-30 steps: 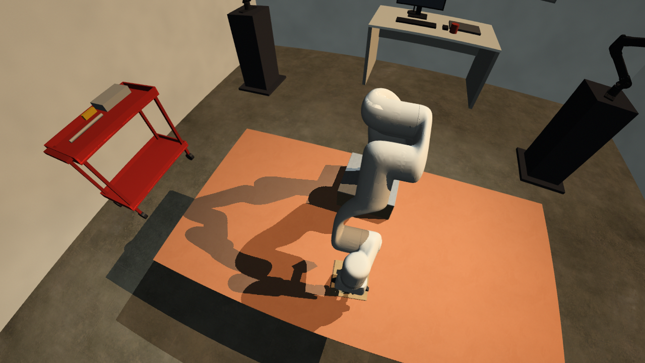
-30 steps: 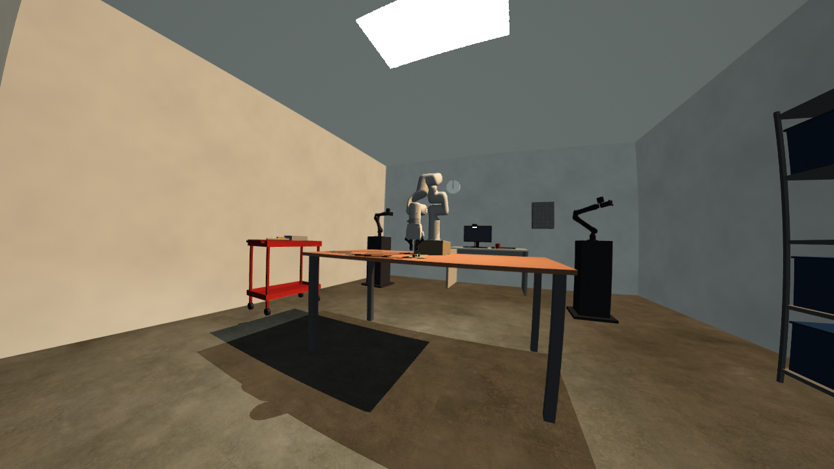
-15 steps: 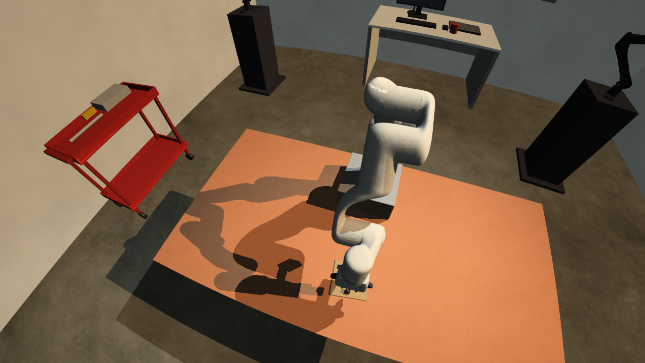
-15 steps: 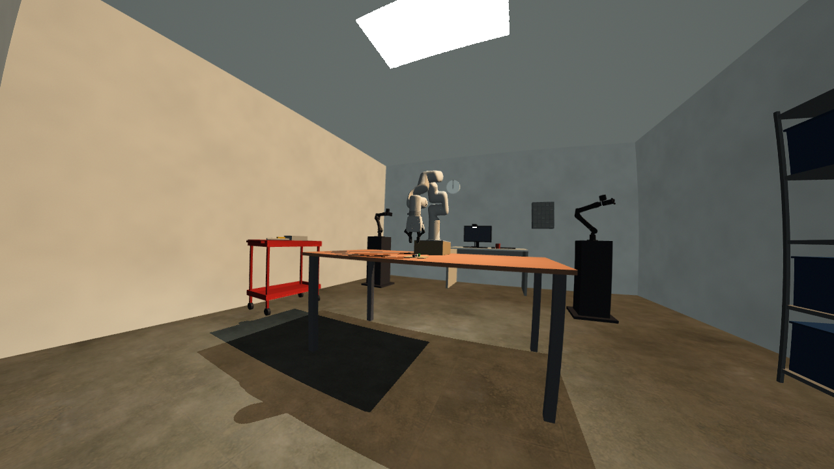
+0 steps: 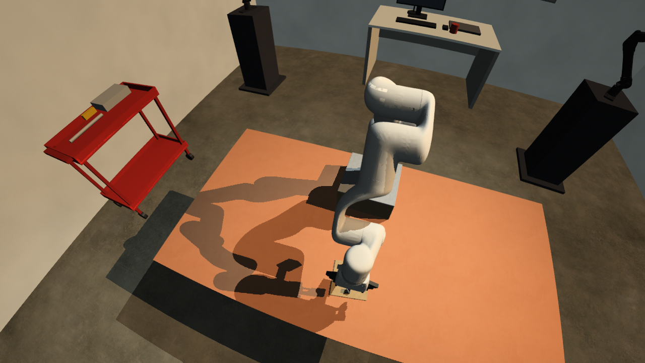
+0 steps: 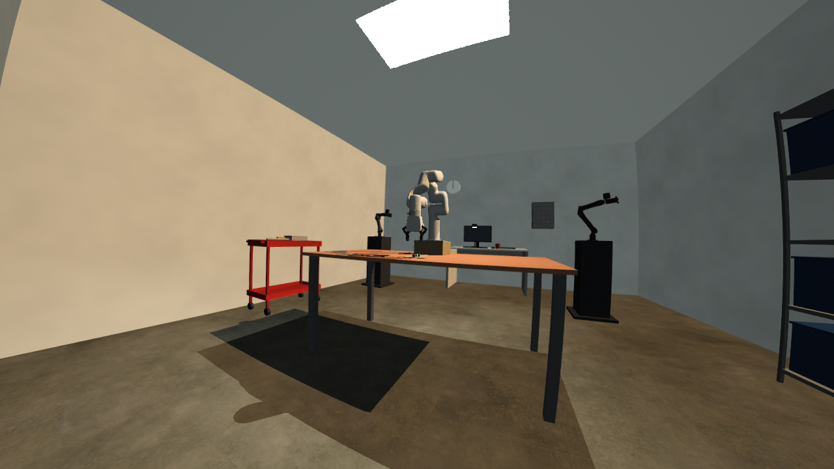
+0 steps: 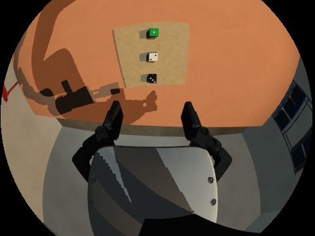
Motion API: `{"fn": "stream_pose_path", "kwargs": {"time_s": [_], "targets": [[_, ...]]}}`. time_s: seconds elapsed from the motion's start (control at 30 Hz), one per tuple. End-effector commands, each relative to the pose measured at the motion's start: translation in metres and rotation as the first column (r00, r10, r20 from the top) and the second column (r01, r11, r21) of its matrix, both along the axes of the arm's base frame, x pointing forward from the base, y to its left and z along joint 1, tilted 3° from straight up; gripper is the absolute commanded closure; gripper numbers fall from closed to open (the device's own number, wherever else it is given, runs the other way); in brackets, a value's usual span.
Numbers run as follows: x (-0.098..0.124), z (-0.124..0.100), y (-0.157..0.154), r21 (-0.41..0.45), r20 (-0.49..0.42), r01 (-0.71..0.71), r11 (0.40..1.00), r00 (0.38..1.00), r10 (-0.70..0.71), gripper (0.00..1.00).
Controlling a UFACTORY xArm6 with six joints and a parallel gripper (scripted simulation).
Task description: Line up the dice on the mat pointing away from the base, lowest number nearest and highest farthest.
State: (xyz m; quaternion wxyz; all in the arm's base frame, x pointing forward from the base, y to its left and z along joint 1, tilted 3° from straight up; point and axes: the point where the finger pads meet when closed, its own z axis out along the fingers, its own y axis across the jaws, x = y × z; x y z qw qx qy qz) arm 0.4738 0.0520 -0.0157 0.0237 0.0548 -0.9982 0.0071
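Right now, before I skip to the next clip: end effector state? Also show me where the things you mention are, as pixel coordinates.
End effector [image 5: 352, 281] [image 6: 414, 238] [image 7: 151, 108]: open, holding nothing, raised above the table [image 5: 451, 270] [image 6: 495, 262] [image 7: 230, 65].

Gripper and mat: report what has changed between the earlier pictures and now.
The gripper has risen, and its fingers have spread wider. The mat has stayed in place on the table.
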Motion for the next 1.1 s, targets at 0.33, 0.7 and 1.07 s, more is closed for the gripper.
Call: {"fn": "stream_pose_path", "kwargs": {"time_s": [0.33, 0.7, 1.07], "targets": [[0.002, 0.012, 0.0, 0.001, 0.005, 0.0, 1.0, 1.0, 0.0, 0.0], [0.004, 0.054, 0.001, 0.001, 0.005, 0.0, 1.0, 1.0, 0.0, 0.0], [0.005, 0.083, 0.002, 0.001, 0.005, 0.0, 1.0, 1.0, 0.0, 0.0]]}}
